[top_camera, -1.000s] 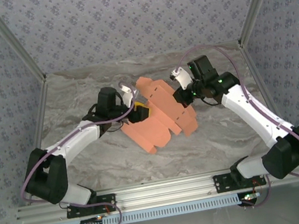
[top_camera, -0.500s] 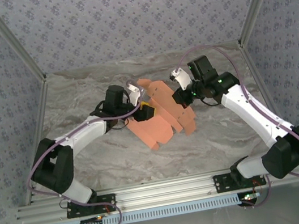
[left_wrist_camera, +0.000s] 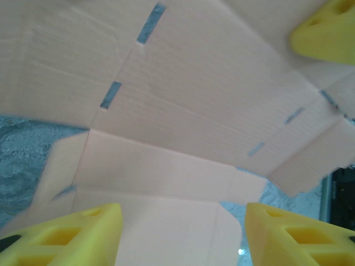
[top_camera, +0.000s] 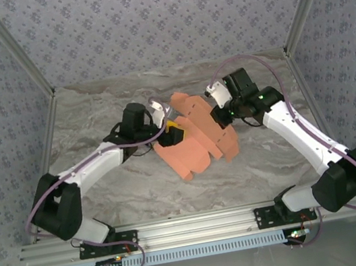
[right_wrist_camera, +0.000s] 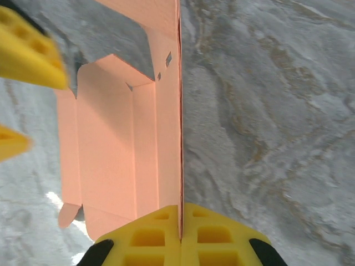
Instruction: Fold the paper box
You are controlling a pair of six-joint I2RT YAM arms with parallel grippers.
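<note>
Compared with a second earlier, top view: left gripper (top_camera: pixel 173 132) had advanced toward the right gripper (top_camera: pixel 220 115); the paper box (top_camera: pixel 195 150) hung partly folded from the right gripper, above the table (top_camera: pixel 94 120). Left wrist view: fingers (left_wrist_camera: pixel 61 235) stood apart, paper box just ahead of them. Right wrist view: jaws were clamped on the paper box's upright edge, the rest spreading left of them

paper box (top_camera: pixel 191 151) held up over the table (top_camera: pixel 253 171), near centre
</note>
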